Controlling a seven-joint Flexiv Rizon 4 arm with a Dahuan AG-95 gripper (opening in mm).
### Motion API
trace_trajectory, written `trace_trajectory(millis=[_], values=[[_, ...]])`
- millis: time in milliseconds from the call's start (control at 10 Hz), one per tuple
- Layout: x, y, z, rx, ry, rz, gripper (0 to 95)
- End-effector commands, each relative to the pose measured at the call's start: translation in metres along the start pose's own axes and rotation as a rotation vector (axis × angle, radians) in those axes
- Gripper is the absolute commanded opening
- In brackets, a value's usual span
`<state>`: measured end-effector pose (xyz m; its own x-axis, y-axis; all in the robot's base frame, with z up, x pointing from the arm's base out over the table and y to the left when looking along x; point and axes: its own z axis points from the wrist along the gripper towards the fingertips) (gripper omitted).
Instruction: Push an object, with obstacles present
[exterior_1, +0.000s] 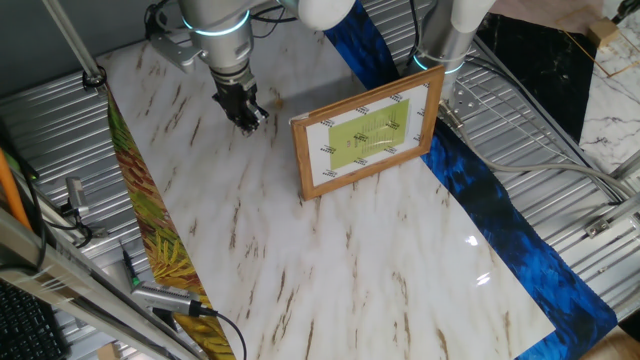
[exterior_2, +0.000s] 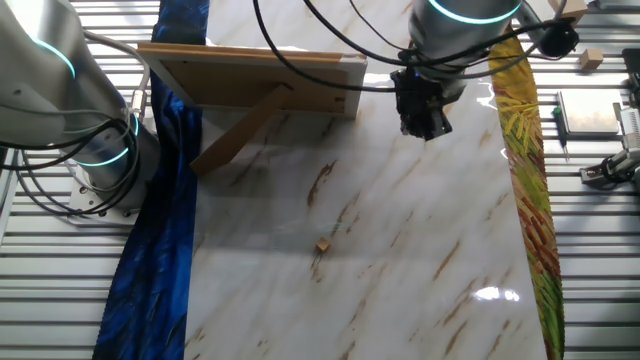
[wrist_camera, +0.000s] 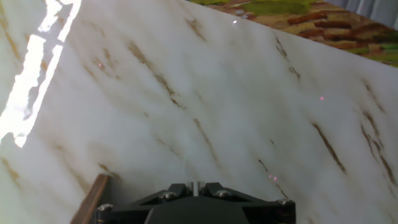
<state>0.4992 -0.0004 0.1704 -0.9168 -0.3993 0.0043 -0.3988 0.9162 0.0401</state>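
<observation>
Marble table, nub well apart from end effector

A white marble-patterned tabletop sits between a blue cloth strip and a leafy yellow-green one, over ribbed metal

No legible text anywhere — marks on the picture frame too small to read

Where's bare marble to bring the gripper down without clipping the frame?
Free: the wide marble sheet around the wooden nub, between the blue cloth and the leaf-print strip. Crowded: the far end, where the gripper hangs beside the picture frame and its prop leg.
</observation>
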Motion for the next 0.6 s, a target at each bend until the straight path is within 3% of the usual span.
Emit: trace_trajectory(millis=[100,600], values=[[-0.0009,0.0000,0.0004,-0.002,0.002,-0.003,0.0],[-0.0032,-0.0018,0.0005,-0.029,0.028,-0.057,0.0]])
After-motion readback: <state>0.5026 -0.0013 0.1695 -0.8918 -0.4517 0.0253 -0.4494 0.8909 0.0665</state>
